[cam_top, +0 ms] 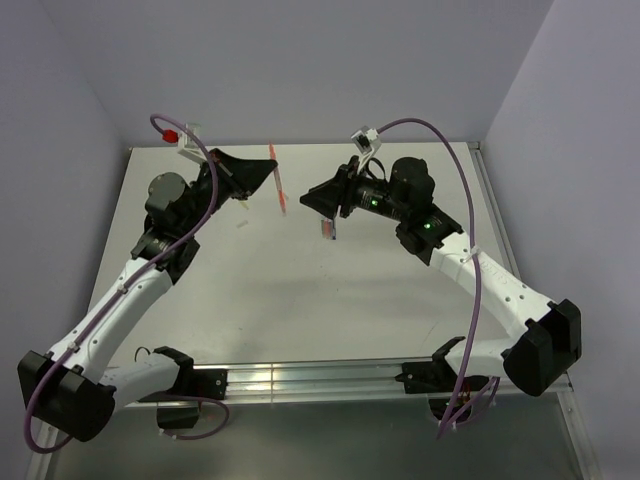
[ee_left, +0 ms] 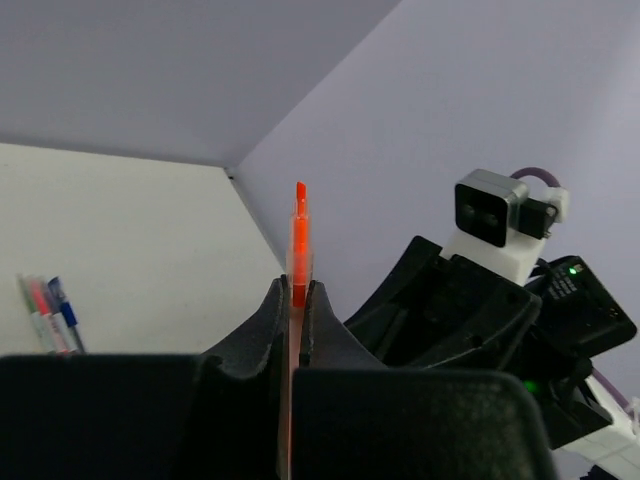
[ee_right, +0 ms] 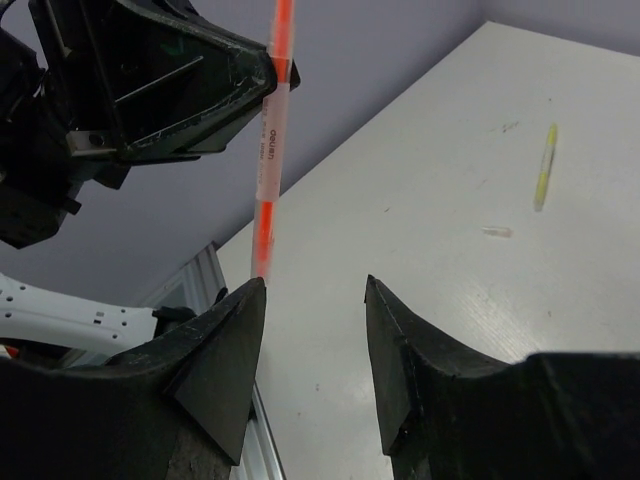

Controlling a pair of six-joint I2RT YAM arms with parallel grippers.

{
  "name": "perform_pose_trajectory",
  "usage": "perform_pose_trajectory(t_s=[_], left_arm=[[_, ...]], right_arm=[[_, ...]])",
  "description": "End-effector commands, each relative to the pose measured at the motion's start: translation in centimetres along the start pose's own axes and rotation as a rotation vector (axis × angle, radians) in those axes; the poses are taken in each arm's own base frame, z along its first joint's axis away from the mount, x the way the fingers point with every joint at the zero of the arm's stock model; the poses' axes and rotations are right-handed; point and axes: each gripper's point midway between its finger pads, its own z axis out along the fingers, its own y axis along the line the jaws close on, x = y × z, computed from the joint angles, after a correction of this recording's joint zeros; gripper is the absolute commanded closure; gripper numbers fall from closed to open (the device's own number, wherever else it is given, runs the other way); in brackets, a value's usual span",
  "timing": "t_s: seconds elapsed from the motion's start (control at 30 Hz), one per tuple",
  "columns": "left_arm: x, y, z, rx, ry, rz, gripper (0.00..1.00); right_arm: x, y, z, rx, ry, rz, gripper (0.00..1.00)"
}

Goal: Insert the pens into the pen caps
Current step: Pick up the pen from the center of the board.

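Above the table (cam_top: 300,300), the left gripper (cam_top: 268,172) (raised) pinches an orange pen (cam_top: 280,190).

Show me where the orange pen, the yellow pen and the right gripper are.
orange pen (ee_left: 299,235): left wrist view, upper barrel below the tip.
yellow pen (ee_right: 543,168): right wrist view, middle of the barrel.
right gripper (ee_right: 314,290): right wrist view, midway between its fingertips.

One small dark word runs along the white middle part of the orange pen (ee_right: 268,150), seen from the right wrist. It looks like "deli", with the letters turned on their side.
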Motion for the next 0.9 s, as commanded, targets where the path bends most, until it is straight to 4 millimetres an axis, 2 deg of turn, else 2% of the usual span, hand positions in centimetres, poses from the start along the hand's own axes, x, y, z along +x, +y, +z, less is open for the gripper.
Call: perform_pose_trajectory(t_s=[0.0, 0.37, 0.63, 0.87], left_arm=[[-1.3, -3.4, -0.4, 0.127, -0.07, 0.009, 1.0], [0.2, -4.9, 0.9, 0.162, -0.033, 0.02, 1.0], [2.4, -6.2, 2.1, 0.176, 0.007, 0.02, 1.0], [3.2, -7.8, 2.7, 0.207, 0.021, 0.031, 1.0]], right_arm=[[-2.6, 1.8, 0.2, -0.073, -0.073, -0.042, 0.48], [-3.1, 2.2, -0.1, -0.071, -0.083, -0.055, 0.48], [-3.1, 2.6, -0.2, -0.082, -0.08, -0.051, 0.48], [-2.8, 2.4, -0.3, -0.075, -0.076, -0.039, 0.54]])
